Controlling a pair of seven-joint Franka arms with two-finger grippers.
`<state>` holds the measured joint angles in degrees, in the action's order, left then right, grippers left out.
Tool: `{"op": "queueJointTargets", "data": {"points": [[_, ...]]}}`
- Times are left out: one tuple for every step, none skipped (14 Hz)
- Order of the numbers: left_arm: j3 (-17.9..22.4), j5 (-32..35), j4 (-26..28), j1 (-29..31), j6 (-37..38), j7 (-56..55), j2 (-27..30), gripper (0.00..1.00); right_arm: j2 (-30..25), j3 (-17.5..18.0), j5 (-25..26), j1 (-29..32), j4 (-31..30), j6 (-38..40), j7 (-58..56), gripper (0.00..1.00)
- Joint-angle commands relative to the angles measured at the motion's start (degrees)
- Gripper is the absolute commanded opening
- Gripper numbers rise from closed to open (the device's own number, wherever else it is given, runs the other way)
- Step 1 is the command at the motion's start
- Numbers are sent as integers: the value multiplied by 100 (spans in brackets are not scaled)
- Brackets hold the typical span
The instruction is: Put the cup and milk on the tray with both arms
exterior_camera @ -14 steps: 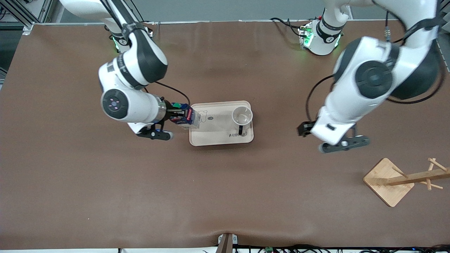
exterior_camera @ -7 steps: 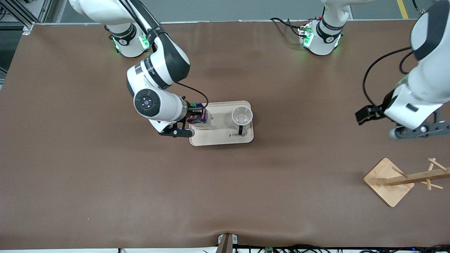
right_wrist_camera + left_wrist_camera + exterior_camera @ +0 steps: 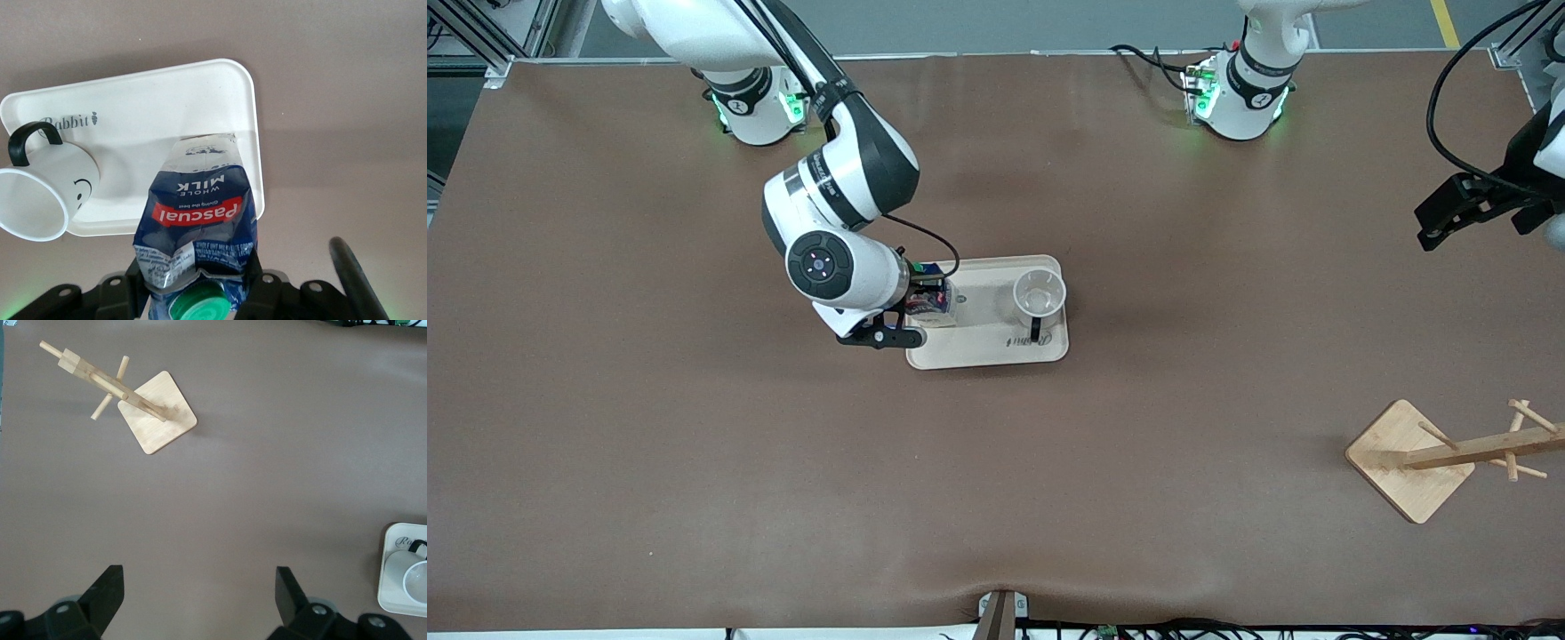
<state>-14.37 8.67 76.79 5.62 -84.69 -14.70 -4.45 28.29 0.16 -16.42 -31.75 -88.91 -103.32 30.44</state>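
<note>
milk [image 3: 930,300] farther onto tray [image 3: 996,348]

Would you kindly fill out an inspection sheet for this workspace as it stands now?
Surface: brown table, bare in most places.
Job's things: cup upright on tray; milk over the tray's end toward the right arm.
Clutter: wooden stand toward the left arm's end.
Grippers: right gripper shut on milk; left gripper open, empty, over bare table.
Cables: black cable on left arm.
Surroundings: grey floor, metal frame and cables beyond the table's edges.
</note>
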Motion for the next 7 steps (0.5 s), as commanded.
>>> {"op": "queueJointTargets", "data": {"points": [[31,-58,125,9,32,291,110,100,81,-34,86,-42,120,31,32,100],[92,-67,152,9,32,475,180,100,72,-34,86,-51,137,40,32,100],[127,-67,221,9,32,573,251,100,72,-34,86,-51,146,48,32,100],[145,-119,318,9,23,591,304,100,63,-34,86,-51,155,75,32,100],[311,-311,415,-17,23,722,400,100,54,-34,86,-42,172,75,32,100],[634,-417,511,-148,-3,958,505,100,45,-34,86,-33,181,84,32,100],[959,-471,608,-393,-47,1117,593,100,28,-34,86,-16,181,92,6,100]]}}
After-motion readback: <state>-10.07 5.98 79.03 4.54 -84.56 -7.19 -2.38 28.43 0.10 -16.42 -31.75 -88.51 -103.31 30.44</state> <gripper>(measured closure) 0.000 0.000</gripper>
